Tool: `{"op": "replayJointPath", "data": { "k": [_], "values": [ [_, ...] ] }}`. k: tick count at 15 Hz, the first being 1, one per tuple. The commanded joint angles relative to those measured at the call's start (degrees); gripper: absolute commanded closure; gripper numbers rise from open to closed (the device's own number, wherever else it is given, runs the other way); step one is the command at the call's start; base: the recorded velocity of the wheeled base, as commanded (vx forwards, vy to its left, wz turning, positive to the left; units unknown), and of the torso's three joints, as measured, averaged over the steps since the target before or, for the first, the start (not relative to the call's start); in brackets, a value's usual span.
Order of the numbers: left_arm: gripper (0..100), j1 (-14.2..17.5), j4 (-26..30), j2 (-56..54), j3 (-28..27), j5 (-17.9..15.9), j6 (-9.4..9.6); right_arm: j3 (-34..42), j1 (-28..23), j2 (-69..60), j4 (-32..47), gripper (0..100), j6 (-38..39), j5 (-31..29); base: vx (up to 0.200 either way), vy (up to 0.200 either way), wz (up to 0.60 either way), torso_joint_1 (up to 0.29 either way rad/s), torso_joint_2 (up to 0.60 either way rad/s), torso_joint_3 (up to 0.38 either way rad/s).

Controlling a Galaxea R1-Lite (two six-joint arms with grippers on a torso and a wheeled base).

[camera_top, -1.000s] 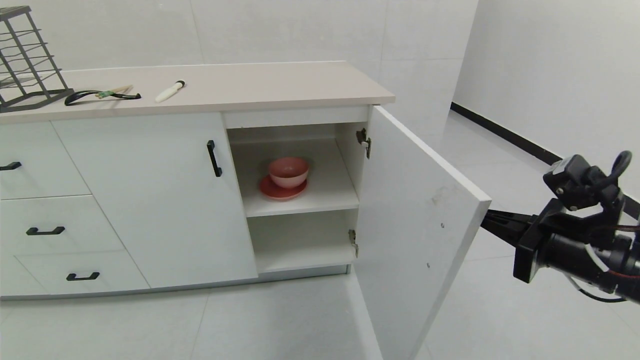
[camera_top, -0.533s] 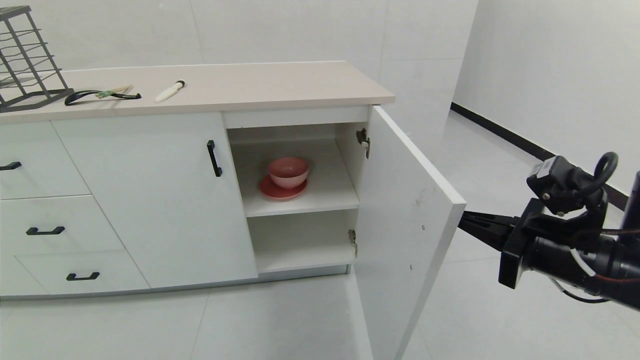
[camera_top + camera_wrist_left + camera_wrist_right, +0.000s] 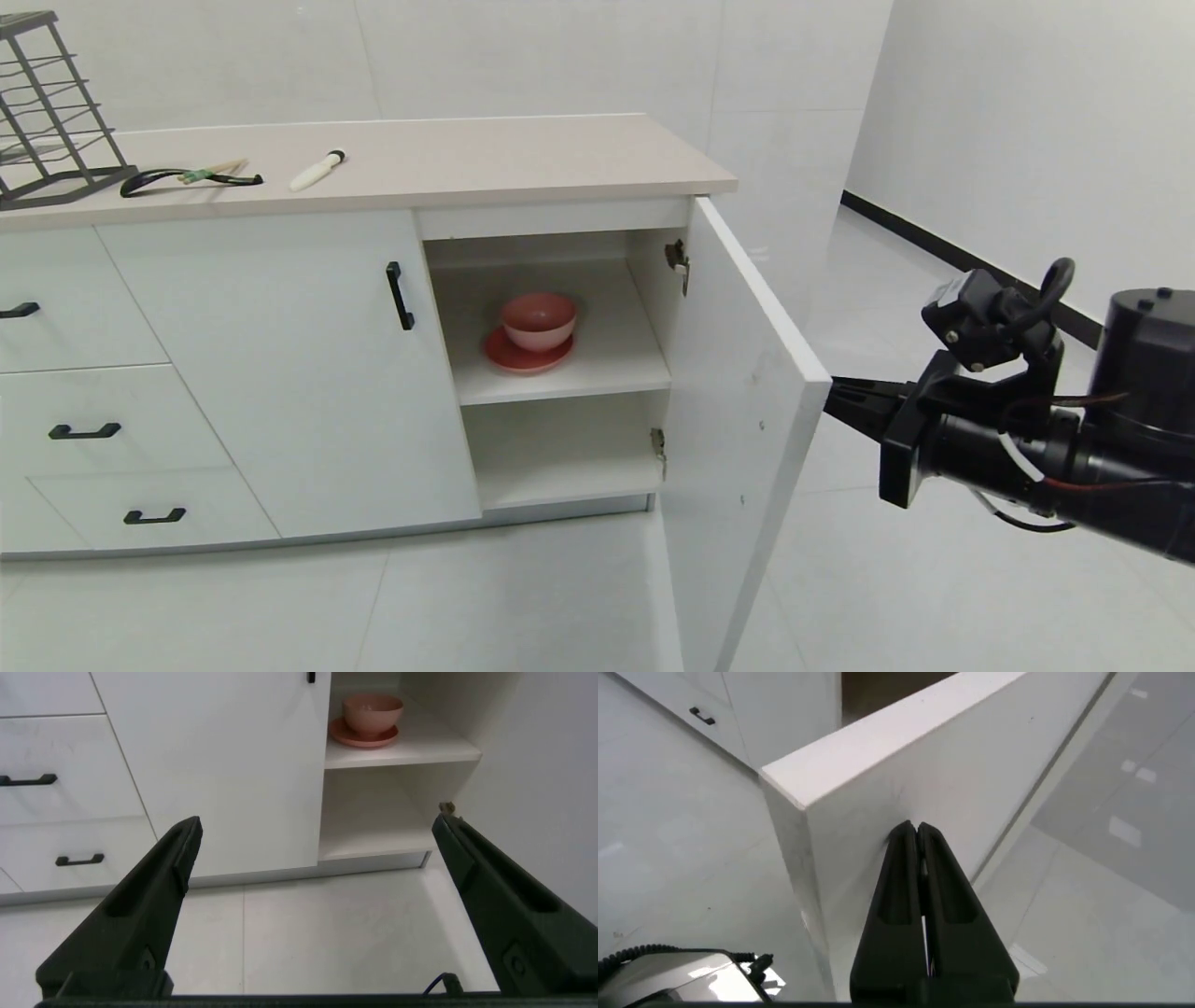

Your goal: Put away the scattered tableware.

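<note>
Tableware: we see the pink bowl [image 3: 539,320] on its plate [image 3: 527,356] on the upper shelf [image 3: 616,369], and a white-handled utensil [image 3: 316,171] loose on the countertop [image 3: 523,159] | Grippers: right gripper [image 3: 916,833] pressed together, tips against the cabinet door [image 3: 738,401]; left gripper [image 3: 318,824] spread wide, holding nothing | Risk: we judge the tips may skid off the smooth door, or it may slam and jolt the bowl.

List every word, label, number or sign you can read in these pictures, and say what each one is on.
None can be read. The white cabinet door, the pink bowl on the red plate and the beige countertop are plain. The green band on the wooden sticks there is too small to read.
</note>
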Motion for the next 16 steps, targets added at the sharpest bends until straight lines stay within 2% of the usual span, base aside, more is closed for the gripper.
{"op": "replayJointPath", "data": {
  "k": [1,4,7,12,16],
  "values": [
    [0,0.01,-0.01,-0.02,0.0,0.05,-0.01,-1.3,1.57,2.19,-0.31,100,1.11,0.04,0.0,0.0,0.0,0.0,0.0,0.0],
    [0,0.01,-0.01,-0.02,0.0,0.05,-0.01,-1.65,1.84,5.45,-4.36,100,1.54,0.04,0.0,0.0,0.0,0.0,0.0,0.0],
    [0,0.01,-0.01,-0.02,0.0,0.14,-0.27,-2.44,1.92,5.89,-4.97,100,1.54,0.04,0.0,0.0,0.0,0.0,0.0,0.0],
    [0,0.01,-0.01,-0.02,0.0,0.14,-0.27,-5.08,7.2,8.08,-5.85,100,3.74,-0.05,0.0,0.0,0.0,0.0,0.0,0.0],
    [0,0.01,-0.01,-0.02,0.0,0.14,-0.27,-7.45,7.72,11.07,-8.49,100,3.92,-0.05,0.0,0.0,0.0,0.0,0.0,0.0]
  ]
}}
